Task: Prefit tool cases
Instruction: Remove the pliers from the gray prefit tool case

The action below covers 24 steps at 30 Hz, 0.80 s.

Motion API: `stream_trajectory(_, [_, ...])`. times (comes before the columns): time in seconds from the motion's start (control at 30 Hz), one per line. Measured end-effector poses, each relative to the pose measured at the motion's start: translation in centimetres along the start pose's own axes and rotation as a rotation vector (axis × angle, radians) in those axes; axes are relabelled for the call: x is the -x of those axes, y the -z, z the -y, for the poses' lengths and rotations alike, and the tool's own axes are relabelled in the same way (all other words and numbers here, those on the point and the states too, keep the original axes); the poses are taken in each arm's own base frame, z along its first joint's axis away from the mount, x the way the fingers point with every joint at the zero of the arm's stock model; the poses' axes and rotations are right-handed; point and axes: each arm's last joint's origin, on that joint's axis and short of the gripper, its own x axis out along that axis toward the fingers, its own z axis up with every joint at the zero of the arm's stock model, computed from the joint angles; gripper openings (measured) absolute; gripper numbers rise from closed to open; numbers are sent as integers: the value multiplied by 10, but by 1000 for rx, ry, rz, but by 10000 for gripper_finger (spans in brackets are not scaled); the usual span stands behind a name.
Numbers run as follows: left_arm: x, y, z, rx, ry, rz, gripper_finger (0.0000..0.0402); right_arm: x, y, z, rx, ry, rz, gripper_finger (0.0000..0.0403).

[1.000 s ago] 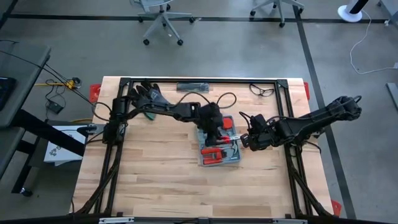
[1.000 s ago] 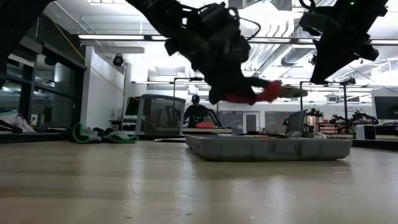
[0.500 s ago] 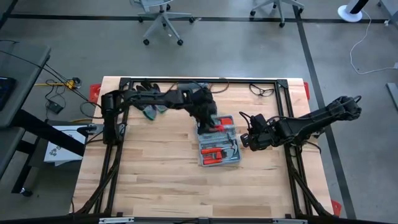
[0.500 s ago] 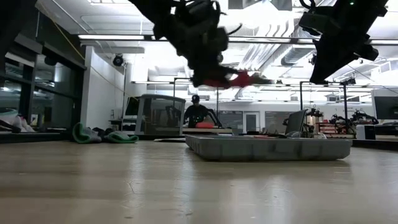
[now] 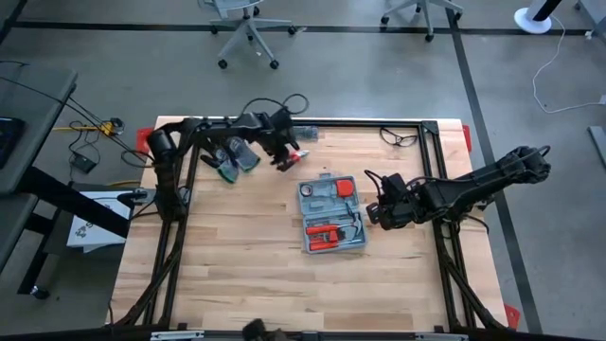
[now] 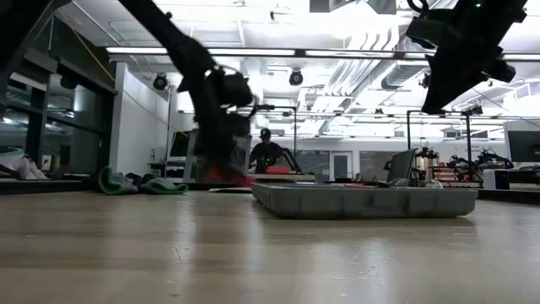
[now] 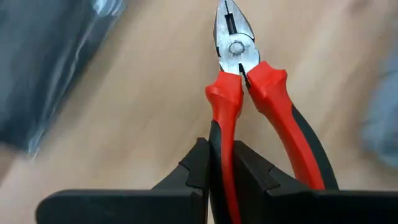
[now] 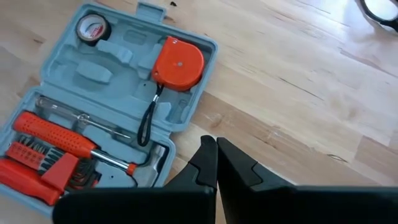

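Note:
The blue-grey tool case (image 5: pixel 331 214) lies flat on the table's middle, recesses up. It holds an orange tape measure (image 8: pixel 179 62), a tape roll (image 8: pixel 93 28) and an orange screwdriver (image 8: pixel 56 134). My left gripper (image 5: pixel 282 155) is over the far part of the table beside the dark gloves (image 5: pixel 232 156), shut on red-and-black pliers (image 7: pixel 239 81). In the low view these pliers (image 6: pixel 224 175) hang low over the wood. My right gripper (image 8: pixel 215 163) hovers shut just right of the case, touching nothing. My left gripper pinches one handle of the pliers (image 7: pixel 224 134) between its two fingers (image 7: pixel 198 163), below the red grip's upper end. The other handle (image 7: pixel 298 143) stays free beside them. The fingers come from above, pointing down, across the tool. The steel head (image 7: pixel 235 37) points sideways over the wood; whether it touches, I cannot tell.
Dark gloves with green cuffs lie near the table's far left. Safety glasses (image 5: pixel 400 137) sit at the far right edge. A black frame (image 5: pixel 189 170) runs along the table's sides. Bare wood (image 5: pixel 246 275) stretches near and left of the case.
My left gripper has carried the pliers away from above the case, toward the table's far left, and gone down beside the gloves. It has stayed shut on the pliers. The case and my right arm have kept still.

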Motion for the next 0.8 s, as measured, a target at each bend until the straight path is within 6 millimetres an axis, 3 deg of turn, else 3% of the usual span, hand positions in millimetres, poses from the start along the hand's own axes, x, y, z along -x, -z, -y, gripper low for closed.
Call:
stream_trajectory(0.13, [-15,22,-3,31,-54,-64,32,0,0,1,1,13,-3,0])
stream_trajectory(0.47, [-17,31,27,-37,10,-104,32,0,2,6,-61,59,-17,0])
stream_trajectory(0.63, [-12,39,35,-21,-83,-164,35,0,1,6,-99,60,-7,0])
stream_trajectory(0.8, [-2,45,35,48,-100,-198,103,0,0,3,-93,31,4,0])
